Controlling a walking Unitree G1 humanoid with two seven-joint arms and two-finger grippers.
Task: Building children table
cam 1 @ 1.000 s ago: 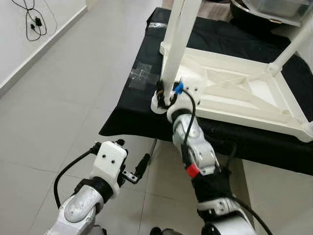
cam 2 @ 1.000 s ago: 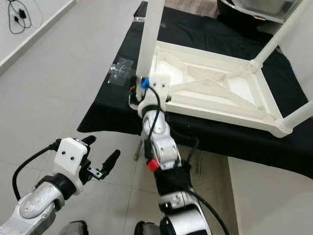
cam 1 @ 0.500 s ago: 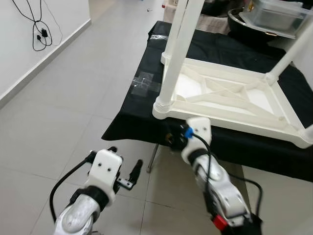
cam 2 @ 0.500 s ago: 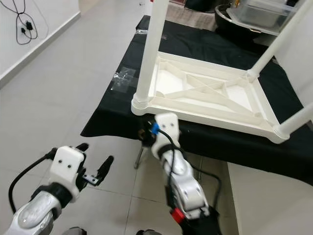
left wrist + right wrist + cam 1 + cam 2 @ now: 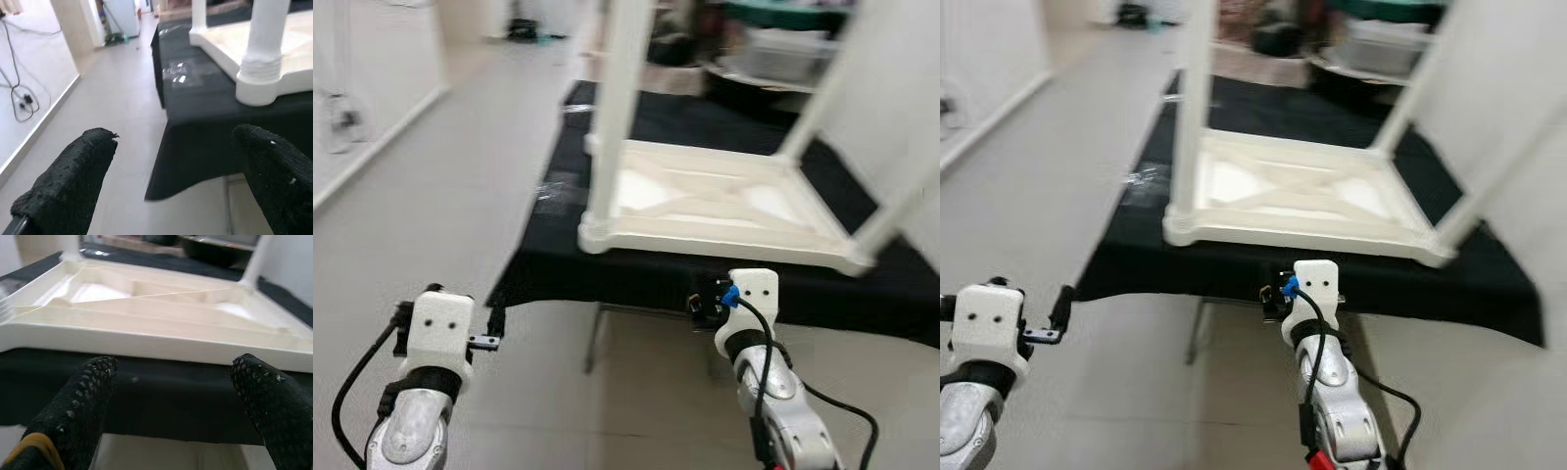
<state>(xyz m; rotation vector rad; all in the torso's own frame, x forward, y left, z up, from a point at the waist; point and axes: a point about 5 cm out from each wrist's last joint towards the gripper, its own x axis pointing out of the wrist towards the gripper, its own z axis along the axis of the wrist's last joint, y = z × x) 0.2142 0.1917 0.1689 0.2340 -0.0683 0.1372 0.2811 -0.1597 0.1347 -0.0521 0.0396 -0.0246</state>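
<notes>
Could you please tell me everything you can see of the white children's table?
The white children's table looks like moulded plastic. It lies upside down on the black cloth, its ribbed underside facing up and round legs rising from its corners; the near-left leg sits in a ringed socket. Neither the open right gripper nor the open left gripper touches it.
</notes>
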